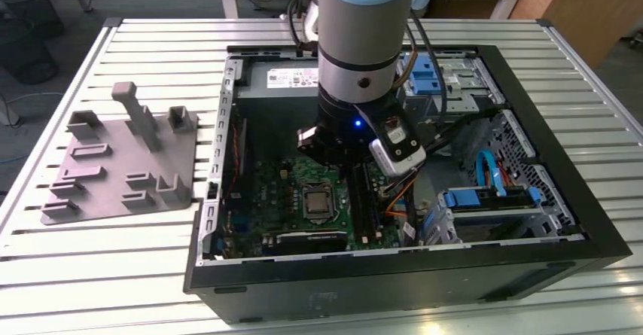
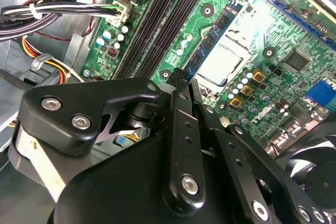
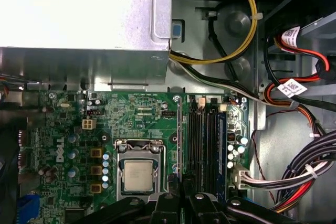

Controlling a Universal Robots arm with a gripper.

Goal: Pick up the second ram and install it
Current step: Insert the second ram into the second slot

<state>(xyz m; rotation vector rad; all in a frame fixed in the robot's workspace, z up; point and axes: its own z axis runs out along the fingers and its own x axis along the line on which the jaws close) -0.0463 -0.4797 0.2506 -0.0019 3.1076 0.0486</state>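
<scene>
While the second ram (image 2: 210,40) is held on edge above the board between the CPU socket (image 2: 223,64) and the black memory slots (image 2: 157,24), its near end is clamped between the closed fingers of the gripper (image 2: 179,78). In the exterior view, the gripper is seen at the socket's 1 o'clock.

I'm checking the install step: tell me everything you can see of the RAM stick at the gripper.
The second ram is a thin, narrow bluish-green board with dark chips. It stands on edge, parallel to the long black slots, between them and the processor socket. The gripper is shut on it, hiding part of its length. It is above the board, not seated in a slot.
</scene>
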